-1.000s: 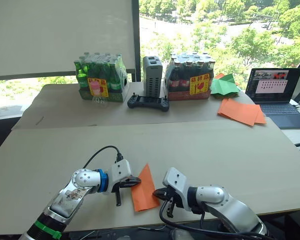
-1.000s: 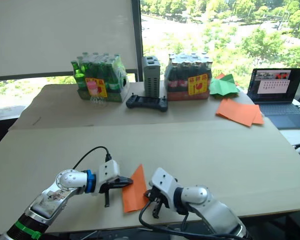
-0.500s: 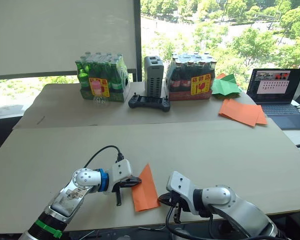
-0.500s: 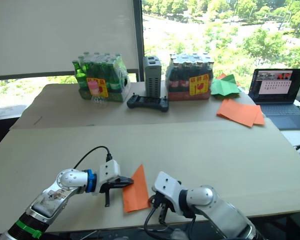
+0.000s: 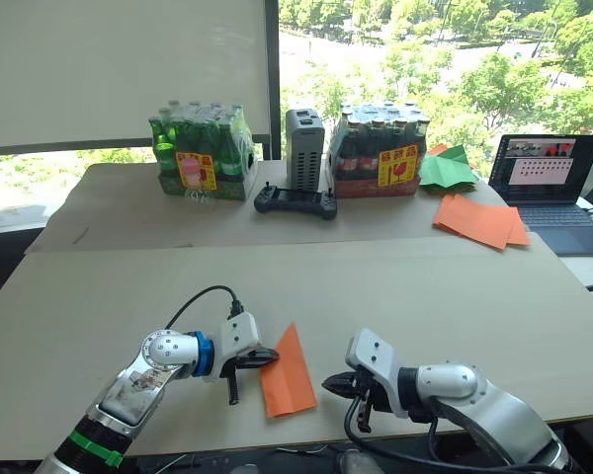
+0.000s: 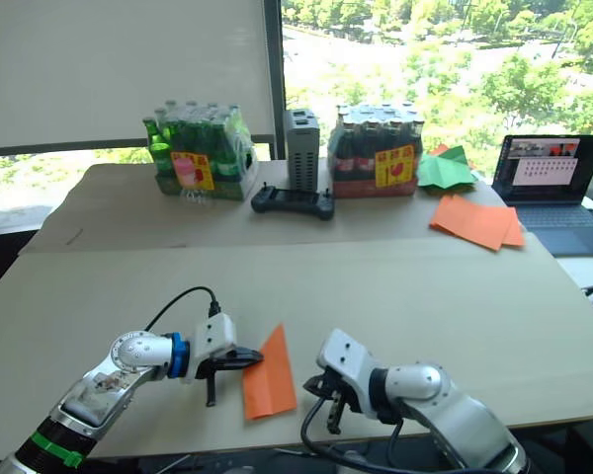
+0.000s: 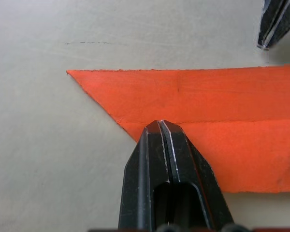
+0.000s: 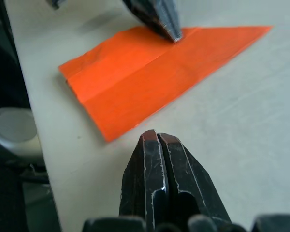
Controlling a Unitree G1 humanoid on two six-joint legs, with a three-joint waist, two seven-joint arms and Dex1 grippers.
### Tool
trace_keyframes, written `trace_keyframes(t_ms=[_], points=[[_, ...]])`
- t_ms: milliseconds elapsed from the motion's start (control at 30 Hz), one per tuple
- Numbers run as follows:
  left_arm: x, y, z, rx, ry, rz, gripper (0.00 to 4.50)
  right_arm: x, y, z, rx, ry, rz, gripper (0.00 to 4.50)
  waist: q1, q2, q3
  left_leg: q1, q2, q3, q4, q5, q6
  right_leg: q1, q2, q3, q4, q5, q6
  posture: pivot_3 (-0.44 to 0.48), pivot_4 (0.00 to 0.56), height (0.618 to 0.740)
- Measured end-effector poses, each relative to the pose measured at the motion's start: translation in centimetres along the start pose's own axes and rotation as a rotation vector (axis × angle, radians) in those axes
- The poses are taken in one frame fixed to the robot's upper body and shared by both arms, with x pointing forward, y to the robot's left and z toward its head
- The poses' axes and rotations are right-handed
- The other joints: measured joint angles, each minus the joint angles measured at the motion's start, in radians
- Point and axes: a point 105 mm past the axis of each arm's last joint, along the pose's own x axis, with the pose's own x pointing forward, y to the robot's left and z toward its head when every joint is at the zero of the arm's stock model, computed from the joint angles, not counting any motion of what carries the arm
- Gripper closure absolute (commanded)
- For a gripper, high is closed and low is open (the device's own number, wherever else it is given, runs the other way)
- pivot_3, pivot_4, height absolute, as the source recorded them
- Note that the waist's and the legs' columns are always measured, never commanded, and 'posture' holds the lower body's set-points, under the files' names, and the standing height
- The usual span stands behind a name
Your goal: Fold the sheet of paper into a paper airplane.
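Your paper airplane [image 5: 287, 375] is lying flat near the front edge of the table [image 5: 395, 286], its pointed end aimed away from you. Your left gripper [image 7: 160, 126] is pressing its closed fingertips onto the wedge's left edge. Your right gripper [image 8: 157, 140] is hovering just beside the plane's right side, jaws pressed together, gripping nothing.
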Motion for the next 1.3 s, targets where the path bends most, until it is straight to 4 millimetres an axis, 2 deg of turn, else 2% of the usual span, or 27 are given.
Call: trace_keyframes(t_ms=[67, 133, 200, 267, 367, 433, 567, 800, 1033, 1133, 1300], points=[[-1.0, 0.6, -0.1, -0.032, 0.013, 0.006, 4.47, -0.6, -0.4, 1.2, 0.01, -0.063, -0.019, 4.5, 0.0, -0.001, 0.002, -0.001, 0.001, 0.0, 0.0, 0.0, 0.0, -0.002, 0.001, -0.001, 0.001, 0.0, 0.0, 0.0, 0.15, 0.723], [-2.1, 1.5, 0.7, -0.044, 0.0, 0.014, 4.47, -0.9, -0.5, 2.2, 0.013, -0.115, -0.035, 4.5, 0.001, -0.002, 0.004, -0.003, 0.001, -0.001, 0.0, 0.0, 0.0, -0.004, 0.001, -0.001, 0.001, 0.0, 0.0, 0.0, 0.15, 0.723], [-3.0, 2.3, 1.8, 0.001, -0.012, 0.007, 4.47, -0.8, -0.5, 2.3, 0.017, -0.122, -0.044, 4.5, 0.004, -0.002, 0.005, -0.008, 0.0, -0.001, 0.001, 0.0, 0.0, -0.008, 0.0, -0.002, 0.002, 0.0, -0.001, 0.0, 0.15, 0.723], [-4.0, 2.9, 2.0, 0.06, 0.008, -0.016, 4.47, -0.7, -0.7, 2.2, 0.021, -0.119, -0.067, 4.5, 0.004, -0.002, 0.004, -0.012, -0.002, 0.0, 0.001, 0.0, 0.0, -0.012, -0.001, 0.0, 0.002, 0.001, -0.002, 0.0, 0.15, 0.723], [-4.2, 3.9, 1.8, 0.132, 0.026, -0.059, 3.68, -0.6, -1.1, 2.4, 0.025, -0.132, -0.089, 4.5, 0.005, -0.002, 0.005, -0.016, -0.003, 0.0, 0.003, 0.0, 0.0, -0.014, -0.002, -0.001, 0.001, 0.006, -0.01, 0.0, 0.15, 0.723], [-4.1, 4.3, 2.0, 0.205, 0.032, -0.104, 2.99, -0.6, -1.2, 2.5, 0.023, -0.132, -0.1, 4.5, 0.008, -0.002, 0.005, -0.016, -0.003, 0.0, 0.003, 0.0, 0.0, -0.014, -0.002, -0.001, 0.0, 0.007, -0.011, 0.0, 0.15, 0.723], [-2.7, 5.0, 2.8, 0.394, 0.008, -0.192, 1.65, -0.6, -1.5, 2.3, 0.028, -0.124, -0.119, 4.5, 0.013, -0.003, 0.005, -0.016, -0.003, 0.0, 0.003, 0.0, 0.0, -0.014, -0.002, -0.001, 0.0, 0.007, -0.011, 0.0, 0.15, 0.723], [0.7, 4.5, 3.3, 0.651, -0.037, -0.411, 1.65, -0.8, -1.7, 1.8, 0.042, -0.107, -0.159, 4.5, 0.008, -0.003, 0.005, -0.017, -0.003, 0.001, 0.004, 0.0, 0.0, -0.014, -0.002, -0.001, 0.0, 0.008, -0.012, 0.0, 0.15, 0.723], [2.3, 4.0, 3.9, 0.752, -0.072, -0.503, 1.65, -1.0, -1.9, 1.6, 0.052, -0.094, -0.208, 4.5, 0.004, -0.004, 0.005, -0.017, -0.003, 0.0, 0.005, 0.0, 0.0, -0.013, -0.001, -0.001, 0.001, 0.008, -0.012, 0.0, 0.15, 0.723], [2.6, 3.8, 3.7, 0.783, -0.061, -0.532, 2.47, -1.0, -2.0, 1.6, 0.056, -0.09, -0.224, 4.5, 0.003, -0.004, 0.005, -0.017, -0.003, 0.001, 0.005, 0.0, 0.0, -0.013, -0.001, -0.001, 0.001, 0.008, -0.012, 0.0, 0.15, 0.723], [2.8, 3.8, 3.4, 0.787, -0.062, -0.539, 4.13, -1.1, -2.2, 1.6, 0.057, -0.089, -0.239, 4.5, 0.005, -0.004, 0.005, -0.017, -0.003, 0.0, 0.005, 0.0, 0.0, -0.013, -0.001, -0.001, 0.002, 0.008, -0.012, 0.0, 0.15, 0.723]])
